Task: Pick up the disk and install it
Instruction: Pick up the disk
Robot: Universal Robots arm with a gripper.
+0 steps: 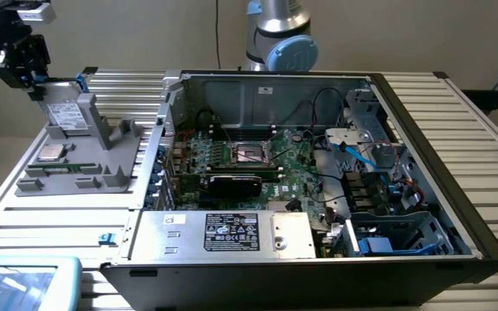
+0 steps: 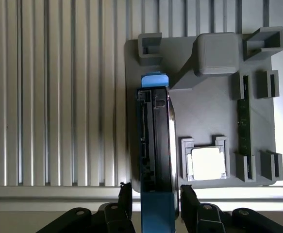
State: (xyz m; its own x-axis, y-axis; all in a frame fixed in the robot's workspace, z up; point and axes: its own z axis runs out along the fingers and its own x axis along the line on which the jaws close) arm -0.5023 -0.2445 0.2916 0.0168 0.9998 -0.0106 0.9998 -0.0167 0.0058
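Note:
The disk (image 1: 63, 116), a silver-grey drive with a white label in a blue frame, stands on edge in the grey holder (image 1: 76, 175) at the exterior view's left. My gripper (image 1: 34, 87) hangs just above its upper end. In the wrist view the disk (image 2: 156, 141) shows edge-on, with its blue frame running between my fingers. The gripper (image 2: 156, 191) is open. One fingertip (image 2: 125, 193) sits on each side of the disk, with a narrow gap to it. The open computer case (image 1: 318, 162) lies on the exterior view's right.
The holder (image 2: 214, 111) also carries a square silver processor chip (image 2: 208, 162) and a green memory stick (image 2: 243, 121). Inside the case are a grey power supply box (image 1: 223, 233), the motherboard, cables and a drive cage (image 1: 396, 236). A pale blue-framed screen (image 1: 20, 285) sits at the front corner.

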